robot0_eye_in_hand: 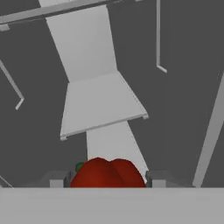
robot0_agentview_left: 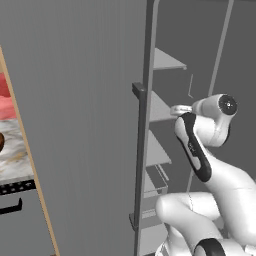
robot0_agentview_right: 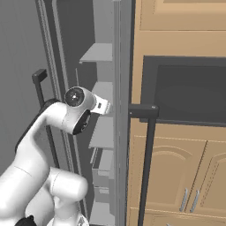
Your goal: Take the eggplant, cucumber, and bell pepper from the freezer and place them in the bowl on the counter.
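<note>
Hand view: small rounded bright red bell pepper (robot0_eye_in_hand: pixel 107 173) sits between the two grey fingertips (robot0_eye_in_hand: pixel 57 180), low in the picture.
Gripper (robot0_eye_in_hand: pixel 107 183): clamped on the bell pepper, a jaw at each flank.
Place: inside the tall grey freezer (robot0_agentview_left: pixel 75 125), in front of its light grey inner shelf (robot0_eye_in_hand: pixel 99 103).
Handling: probably light, smooth-skinned and hollow, so it could slip or dent under hard squeezing.
Hold: across the widest part of the body looks safest, away from the green stem (robot0_eye_in_hand: pixel 79 166).
</note>
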Robot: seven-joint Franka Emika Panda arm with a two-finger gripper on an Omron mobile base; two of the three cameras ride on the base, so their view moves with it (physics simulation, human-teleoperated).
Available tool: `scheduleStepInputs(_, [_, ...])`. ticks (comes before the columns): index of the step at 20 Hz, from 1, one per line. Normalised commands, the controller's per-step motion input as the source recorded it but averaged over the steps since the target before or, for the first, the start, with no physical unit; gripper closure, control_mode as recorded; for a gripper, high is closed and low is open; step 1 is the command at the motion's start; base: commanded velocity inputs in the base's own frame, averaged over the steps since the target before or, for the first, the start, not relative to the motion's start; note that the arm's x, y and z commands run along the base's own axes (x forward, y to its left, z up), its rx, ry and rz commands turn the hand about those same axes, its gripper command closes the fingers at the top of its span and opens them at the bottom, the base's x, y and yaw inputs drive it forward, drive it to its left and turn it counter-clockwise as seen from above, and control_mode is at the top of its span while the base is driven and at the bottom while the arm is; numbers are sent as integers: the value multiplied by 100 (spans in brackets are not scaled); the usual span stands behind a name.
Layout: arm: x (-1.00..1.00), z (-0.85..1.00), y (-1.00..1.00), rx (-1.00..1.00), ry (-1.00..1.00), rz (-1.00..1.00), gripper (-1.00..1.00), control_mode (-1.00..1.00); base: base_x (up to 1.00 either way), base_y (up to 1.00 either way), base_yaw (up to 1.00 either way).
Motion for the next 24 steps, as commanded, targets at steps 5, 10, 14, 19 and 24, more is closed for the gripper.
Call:
scheduleStepInputs(5, [-70, 35, 38, 0, 10, -2, 100, -100, 0, 0, 0])
scheduleStepInputs(10, [-66, 47, 35, 0, 11, 0, 100, -100, 0, 0, 0])
scheduleStepInputs(14, [-67, 49, 6, 0, 10, 0, 100, -100, 0, 0, 0])
scheduleStepInputs(19, [-74, 40, 1, 0, 14, 0, 100, -100, 0, 0, 0])
scheduleStepInputs(24, [-75, 17, 5, 0, 18, 0, 100, -100, 0, 0, 0])
